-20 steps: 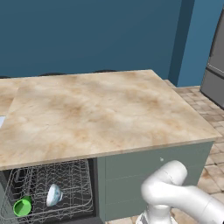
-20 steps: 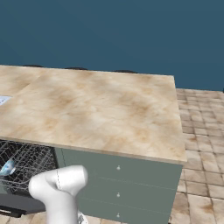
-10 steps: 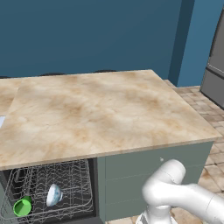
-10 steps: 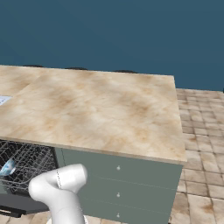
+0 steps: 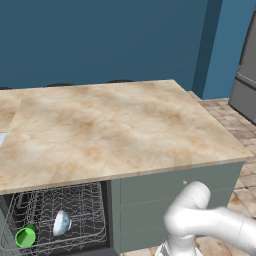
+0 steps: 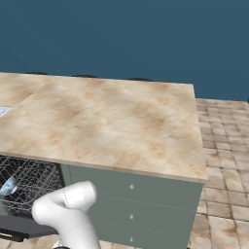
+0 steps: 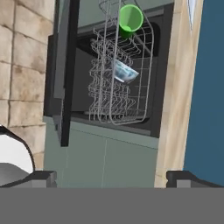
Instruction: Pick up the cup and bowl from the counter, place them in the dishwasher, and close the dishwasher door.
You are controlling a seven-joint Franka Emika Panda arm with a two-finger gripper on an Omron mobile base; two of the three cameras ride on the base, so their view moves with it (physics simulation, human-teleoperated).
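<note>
The cup [image 7: 130, 18] and bowl [image 7: 124, 71] sit in the rack [image 7: 118, 78]. The fingers [image 7: 37, 177] are wide and hold nothing. Next, push the dishwasher door [image 7: 66, 70] shut, slow and flat.

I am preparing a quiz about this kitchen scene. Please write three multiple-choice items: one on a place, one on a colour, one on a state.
1. Where is the cup?
A. on the counter
B. in the dishwasher rack
C. on the floor

2. What colour is the cup?
A. red
B. yellow
C. green

3. How is the dishwasher door?
A. open
B. closed
C. removed

Answers:
1 B, it sits in the wire rack near the bowl.
2 C, it is bright green.
3 A, the rack is pulled out past the open door.
</note>
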